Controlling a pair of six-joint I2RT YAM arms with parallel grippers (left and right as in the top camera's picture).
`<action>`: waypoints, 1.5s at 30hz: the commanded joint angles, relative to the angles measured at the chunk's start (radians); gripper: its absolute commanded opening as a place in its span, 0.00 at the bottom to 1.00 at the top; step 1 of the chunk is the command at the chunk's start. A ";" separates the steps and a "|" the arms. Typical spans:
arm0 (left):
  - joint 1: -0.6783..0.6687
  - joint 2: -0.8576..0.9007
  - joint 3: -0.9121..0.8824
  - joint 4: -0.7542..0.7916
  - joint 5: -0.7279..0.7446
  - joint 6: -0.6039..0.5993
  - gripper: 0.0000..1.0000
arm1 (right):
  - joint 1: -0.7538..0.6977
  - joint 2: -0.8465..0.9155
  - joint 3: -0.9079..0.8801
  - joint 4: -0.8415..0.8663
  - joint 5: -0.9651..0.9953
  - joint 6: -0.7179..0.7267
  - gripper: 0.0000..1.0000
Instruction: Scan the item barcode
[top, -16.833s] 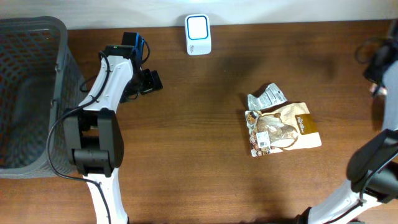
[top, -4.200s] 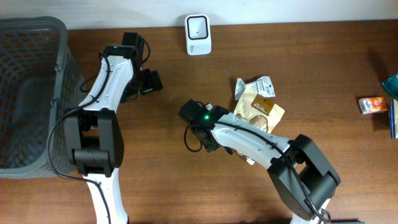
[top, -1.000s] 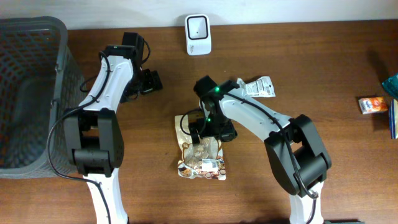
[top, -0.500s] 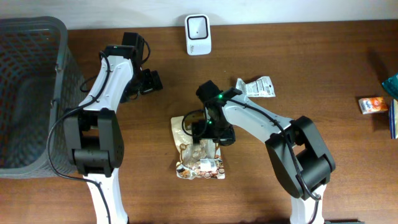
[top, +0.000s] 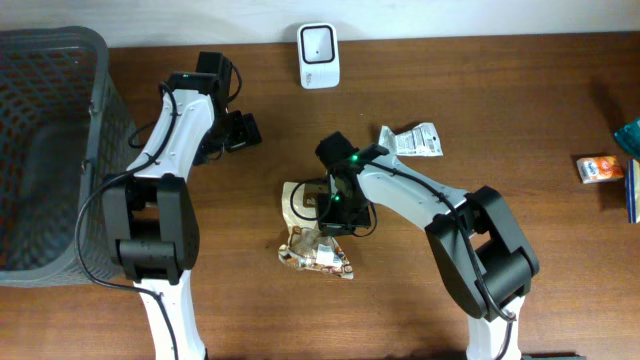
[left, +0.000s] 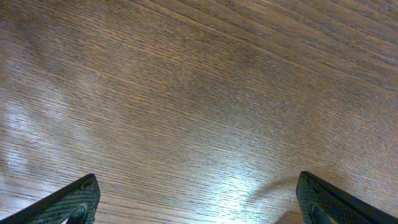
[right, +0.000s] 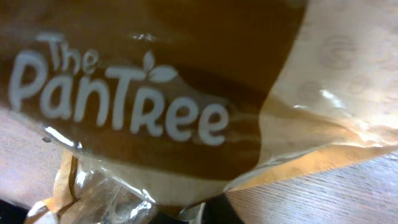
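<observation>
A dark wooden table (top: 520, 110) is seen from above. A grey mesh basket (top: 96, 70) fills its left end. Two white-and-black arms reach in from the near side: the left arm (top: 172, 130) bends toward the far left of the table, and the right arm (top: 425, 195) stretches to the middle. The left fingers (left: 71, 200) stand wide apart over bare wood, holding nothing. Its wrist view shows only the two tips and wood grain. The right fingers (top: 332, 214) are pinched tight on the upper part of a brown and cream snack pouch (top: 312, 252). The pouch lies crumpled near the table's middle, its lower end toward the near side. The right wrist view is filled by the pouch's glossy face, with the white words "The PanTree". A white scanner (top: 318, 42) sits at the far edge, well apart from the pouch. A small silver packet (top: 414, 140) lies beside the right arm's far end, and an orange box (top: 599, 168) lies near the right edge.
</observation>
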 joint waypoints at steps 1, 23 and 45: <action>-0.002 -0.030 -0.004 -0.001 -0.007 0.002 0.99 | -0.037 0.028 0.021 -0.044 0.084 0.001 0.04; -0.002 -0.030 -0.004 -0.001 -0.007 0.002 0.99 | -0.083 -0.010 0.465 -0.684 0.999 0.079 0.04; -0.002 -0.030 -0.004 -0.001 -0.007 0.002 0.99 | -0.040 0.012 0.211 -0.778 1.049 0.127 0.04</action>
